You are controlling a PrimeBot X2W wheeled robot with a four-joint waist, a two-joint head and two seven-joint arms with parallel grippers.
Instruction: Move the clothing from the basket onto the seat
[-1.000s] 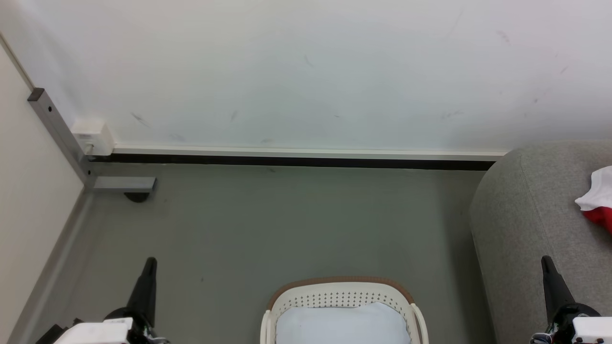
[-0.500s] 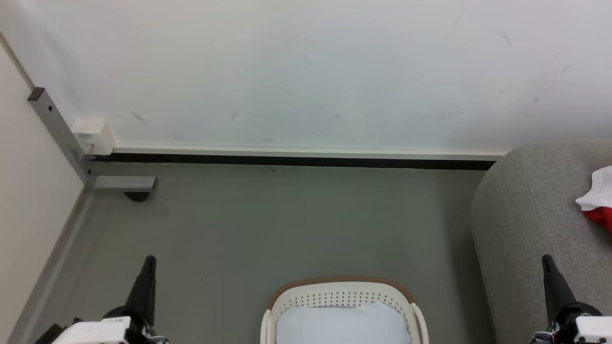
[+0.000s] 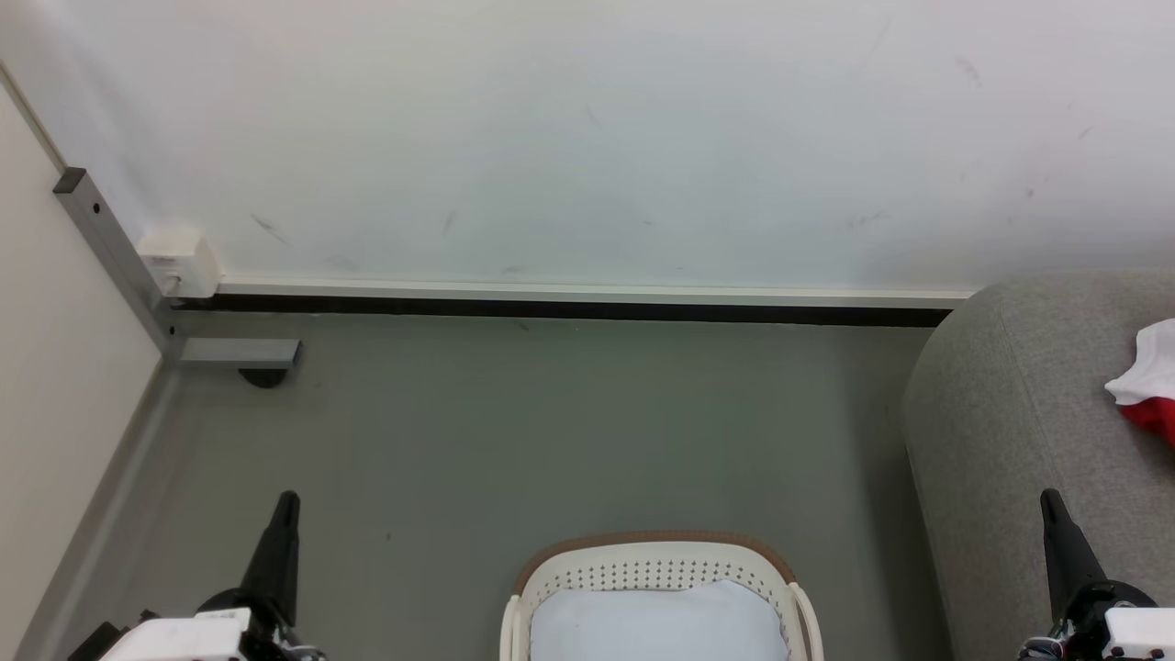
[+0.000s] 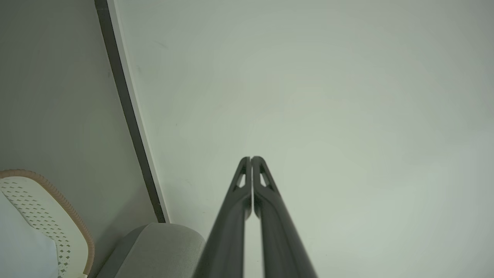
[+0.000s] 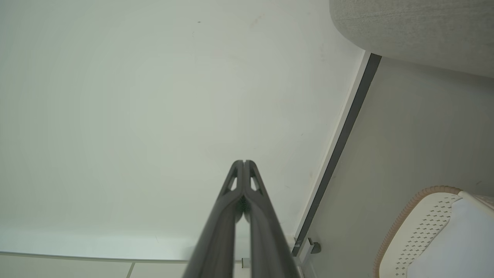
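Note:
The cream-white basket (image 3: pixel 655 562) with a brown rim band stands on the floor at the bottom centre of the head view, with pale bluish-white padding (image 3: pixel 657 622) inside. The grey seat (image 3: pixel 1019 413) fills the right side, and red and white clothing (image 3: pixel 1150 386) lies on it at the right edge. My left gripper (image 3: pixel 287 503) is at the lower left, shut and holding nothing, well left of the basket. My right gripper (image 3: pixel 1048 500) is at the lower right over the seat's front, shut and holding nothing. Both wrist views show the fingers pressed together, left gripper (image 4: pixel 251 158), right gripper (image 5: pixel 244 162).
A white wall (image 3: pixel 587 138) with a dark baseboard runs across the back. A grey metal post with a white box (image 3: pixel 174 257) stands in the left corner by a pale panel. Grey floor (image 3: pixel 551 422) lies between the basket and the wall.

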